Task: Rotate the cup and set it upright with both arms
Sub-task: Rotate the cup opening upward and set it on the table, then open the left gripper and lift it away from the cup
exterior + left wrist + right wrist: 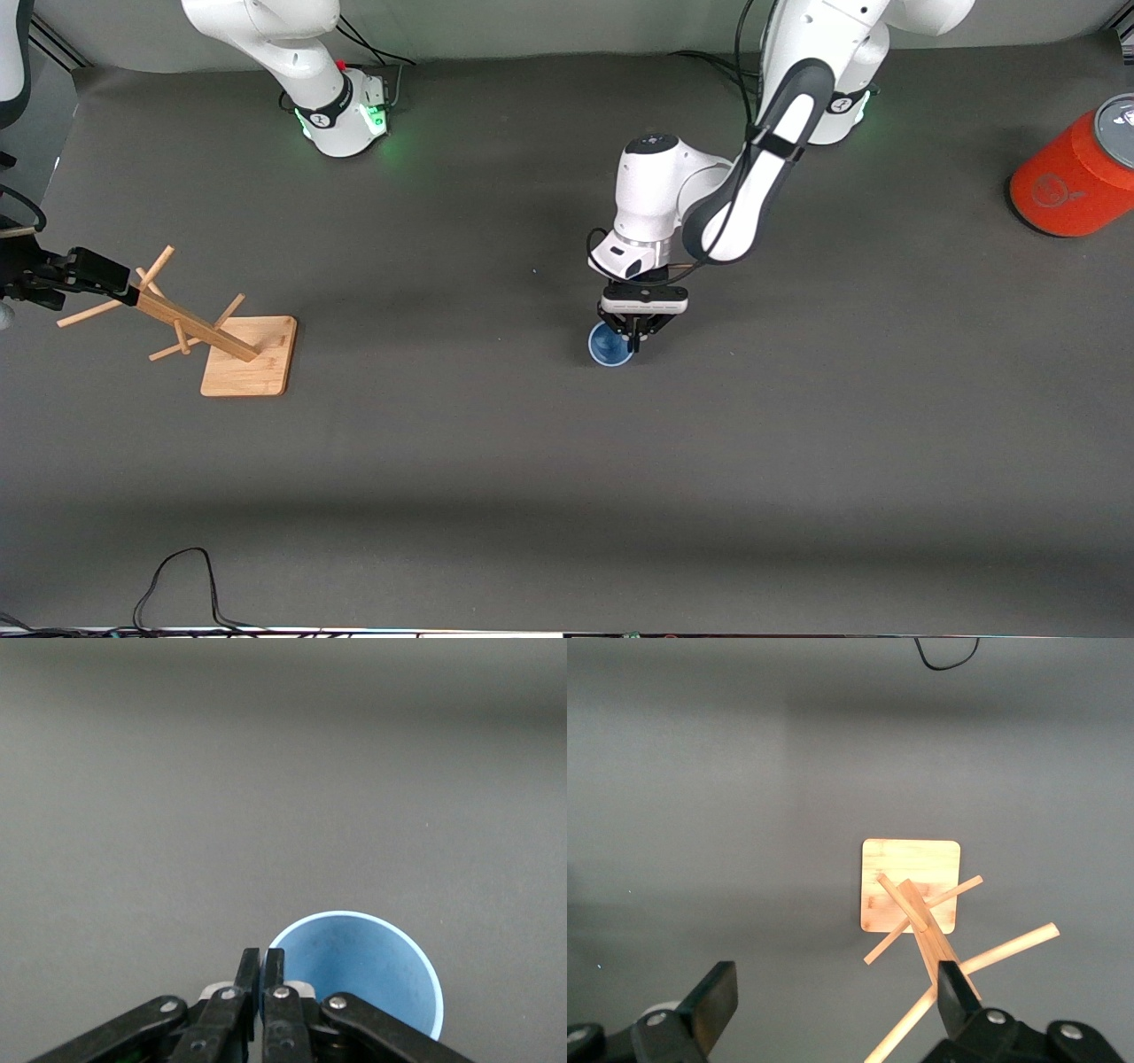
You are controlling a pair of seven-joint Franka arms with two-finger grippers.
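Light-blue plastic cup (608, 346), mouth up, stands mid-table on the dark grey matte table covering (567, 461), its rim pinched by the left gripper (633, 339) with jaws nearly together. The right gripper (833, 1001) hangs with jaws wide and empty over the wooden peg rack on its square base (249, 354). An orange-red cylinder with a grey lid (1076, 173) lies at the left arm's end.

Smooth plastic cup (608, 345), pale wood rack (217, 335), matt grey table (567, 461)

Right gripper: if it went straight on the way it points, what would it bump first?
Probably the wooden rack. The right gripper, fingers open, points down at it.
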